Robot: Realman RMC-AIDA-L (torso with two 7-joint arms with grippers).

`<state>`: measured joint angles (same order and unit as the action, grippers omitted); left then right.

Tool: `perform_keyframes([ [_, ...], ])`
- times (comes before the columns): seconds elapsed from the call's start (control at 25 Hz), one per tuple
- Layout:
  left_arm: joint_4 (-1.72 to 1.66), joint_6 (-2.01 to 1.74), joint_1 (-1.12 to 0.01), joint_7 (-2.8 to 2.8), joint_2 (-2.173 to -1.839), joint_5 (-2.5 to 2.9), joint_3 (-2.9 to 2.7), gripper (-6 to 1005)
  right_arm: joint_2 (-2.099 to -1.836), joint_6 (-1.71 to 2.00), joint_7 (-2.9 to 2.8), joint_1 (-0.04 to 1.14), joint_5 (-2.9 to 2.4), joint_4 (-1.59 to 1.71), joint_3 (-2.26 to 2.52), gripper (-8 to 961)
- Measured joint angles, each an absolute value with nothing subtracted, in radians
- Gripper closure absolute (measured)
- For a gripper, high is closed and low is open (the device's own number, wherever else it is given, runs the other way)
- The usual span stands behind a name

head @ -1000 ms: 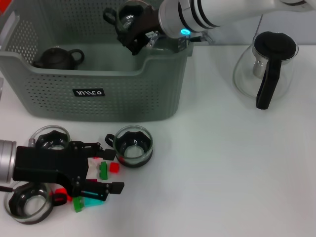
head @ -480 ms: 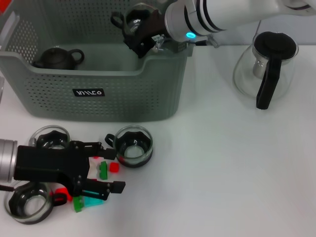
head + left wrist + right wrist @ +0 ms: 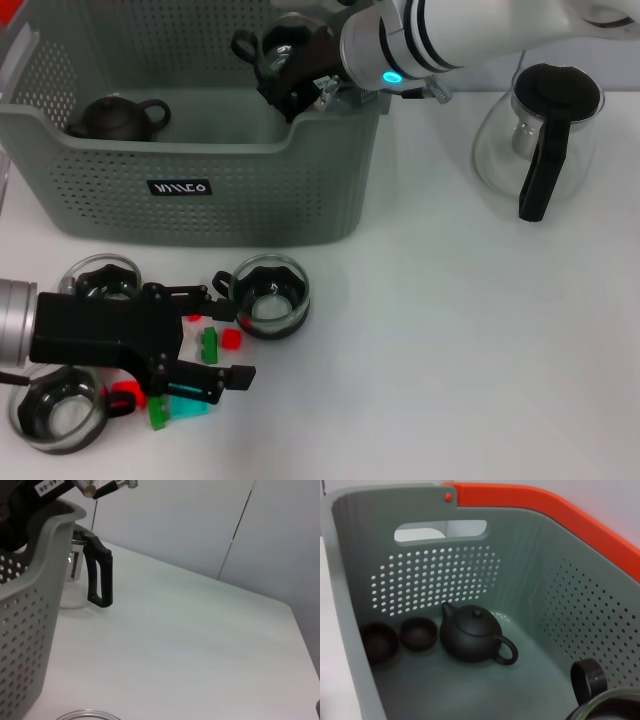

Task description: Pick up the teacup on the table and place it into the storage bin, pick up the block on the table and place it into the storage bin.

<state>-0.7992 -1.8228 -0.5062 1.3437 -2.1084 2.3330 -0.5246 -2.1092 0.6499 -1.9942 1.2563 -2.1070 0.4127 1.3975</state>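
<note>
Over the back right corner of the storage bin (image 3: 250, 190) my right gripper (image 3: 292, 62) is shut on a glass teacup (image 3: 282, 42) with a dark handle. That cup's rim (image 3: 602, 705) shows in the right wrist view above the bin's floor (image 3: 470, 685). At the front left of the table my left gripper (image 3: 214, 340) hovers open above a green block (image 3: 210, 344) and a red block (image 3: 231, 340). A teal block (image 3: 186, 408) lies just in front of it. Three more glass teacups (image 3: 270, 295) (image 3: 104, 280) (image 3: 55, 415) stand on the table around that gripper.
Inside the bin sit a dark teapot (image 3: 472, 635) and two small dark cups (image 3: 418, 633). A glass pitcher (image 3: 540, 125) with a black handle stands at the back right. White tabletop (image 3: 450, 350) stretches to the right of the teacups.
My right arm has carried the teacup a little to the right above the bin's back corner. The left gripper and the blocks have not moved.
</note>
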Motion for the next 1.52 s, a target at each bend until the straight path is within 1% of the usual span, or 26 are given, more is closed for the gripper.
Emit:
perform_keyframes([
  [1.0,-0.799,-1.822,-0.502,1.344,-2.112,2.333,-0.523,111,-2.109,0.659,-2.012,1.245,-2.106,0.424,1.397,885],
  [1.2,-0.799,-1.822,-0.501,1.344,-2.112,2.333,-0.523,111,-2.109,0.66,-2.012,1.244,-2.106,0.425,1.397,825],
  [1.44,-0.799,-1.822,-0.499,1.344,-2.112,2.333,-0.522,111,-2.109,0.662,-2.012,1.232,-2.106,0.454,1.397,609],
  [1.52,-0.799,-1.823,-0.498,1.344,-2.112,2.333,-0.521,111,-2.109,0.669,-2.013,1.217,-2.106,0.481,1.397,485],
])
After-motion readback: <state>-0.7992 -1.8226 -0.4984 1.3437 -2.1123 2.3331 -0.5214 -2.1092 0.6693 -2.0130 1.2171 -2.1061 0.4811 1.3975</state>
